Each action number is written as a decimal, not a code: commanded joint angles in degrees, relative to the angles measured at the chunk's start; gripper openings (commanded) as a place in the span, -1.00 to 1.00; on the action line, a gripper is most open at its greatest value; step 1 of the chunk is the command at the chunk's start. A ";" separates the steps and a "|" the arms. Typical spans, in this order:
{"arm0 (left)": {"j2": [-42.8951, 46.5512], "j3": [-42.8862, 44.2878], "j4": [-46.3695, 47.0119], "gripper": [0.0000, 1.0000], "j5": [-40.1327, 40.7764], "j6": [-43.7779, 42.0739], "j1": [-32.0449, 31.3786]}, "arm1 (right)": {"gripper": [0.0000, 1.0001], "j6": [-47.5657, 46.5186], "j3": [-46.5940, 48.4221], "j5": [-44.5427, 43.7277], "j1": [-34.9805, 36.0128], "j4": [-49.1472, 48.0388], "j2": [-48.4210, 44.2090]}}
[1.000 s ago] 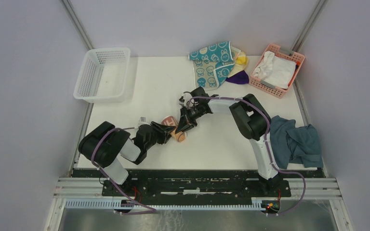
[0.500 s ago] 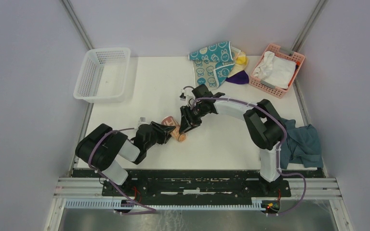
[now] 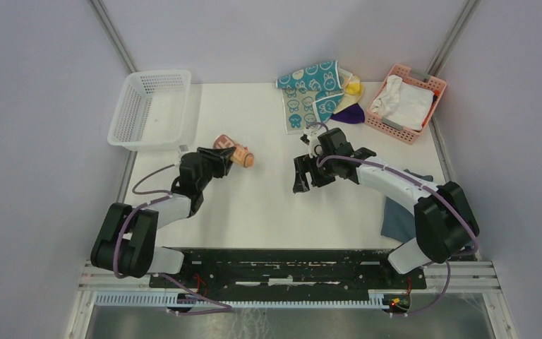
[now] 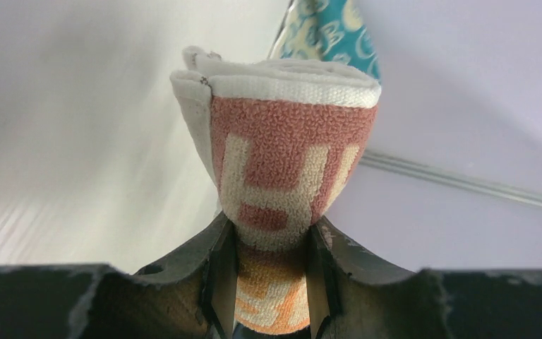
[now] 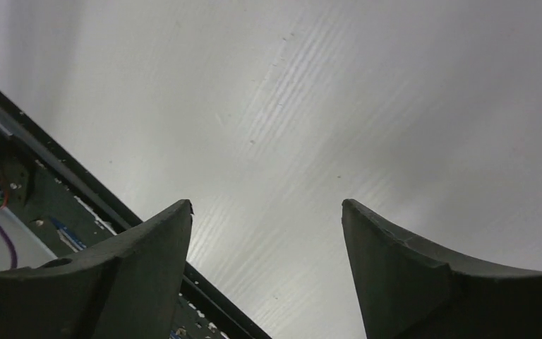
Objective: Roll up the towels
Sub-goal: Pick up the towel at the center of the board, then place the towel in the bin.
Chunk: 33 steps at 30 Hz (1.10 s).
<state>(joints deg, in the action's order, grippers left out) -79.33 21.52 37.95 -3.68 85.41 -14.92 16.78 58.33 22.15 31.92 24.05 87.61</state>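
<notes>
A rolled peach-orange printed towel (image 3: 235, 151) (image 4: 286, 176) is held off the table at the left of centre, my left gripper (image 3: 220, 157) (image 4: 274, 275) shut round its middle. My right gripper (image 3: 301, 178) (image 5: 267, 212) is open over the bare table right of centre, with nothing between its fingers. More towels lie heaped at the back edge: teal ones with white rabbit faces (image 3: 312, 90) (image 4: 332, 32), a pale yellow one (image 3: 353, 86) and a deep purple one (image 3: 350, 114).
A white mesh basket (image 3: 149, 109) stands at the back left. A pink basket (image 3: 423, 92) with a white cloth (image 3: 401, 101) sits at the back right. A dull blue-grey cloth (image 3: 395, 215) lies at the table's right edge, partly under the right arm.
My left gripper carried the rolled towel from the table's centre up and toward the back left. My right gripper let go of it, opened, and drew back to the right.
</notes>
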 commanded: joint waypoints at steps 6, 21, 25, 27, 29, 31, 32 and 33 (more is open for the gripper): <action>2.19 17.82 -15.66 -0.76 -1.45 -4.01 14.25 | 0.97 -3.31 -4.23 -13.53 -0.48 -1.61 -5.62; -16.92 46.36 -36.44 -0.76 2.46 -12.72 33.79 | 1.00 -5.35 -4.66 -18.58 -0.45 -1.20 -6.11; -23.74 51.88 -42.51 -0.76 2.72 -13.76 34.66 | 1.00 -5.44 -4.53 -19.12 -0.47 -1.29 -5.48; -26.34 53.59 -45.73 -0.76 2.49 -14.01 35.05 | 1.00 -5.42 -4.38 -19.53 -0.52 -1.17 -5.32; -27.76 54.17 -48.36 -0.76 2.02 -14.36 35.26 | 1.00 -5.48 -4.41 -20.05 -0.47 -0.96 -5.28; -27.58 53.22 -50.03 -0.77 1.67 -14.88 35.74 | 1.00 -5.52 -4.38 -20.40 -0.48 -0.94 -5.37; -27.06 52.58 -51.18 -0.77 2.00 -15.30 36.00 | 1.00 -5.60 -4.36 -20.58 -0.48 -0.82 -5.45; -26.19 51.79 -52.54 -0.78 2.76 -15.75 36.27 | 1.00 -5.61 -4.32 -20.80 -0.46 -0.70 -5.57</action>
<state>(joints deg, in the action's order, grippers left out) -107.55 72.79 -8.12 -1.83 73.73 20.18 11.99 53.71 3.38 31.70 24.14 83.29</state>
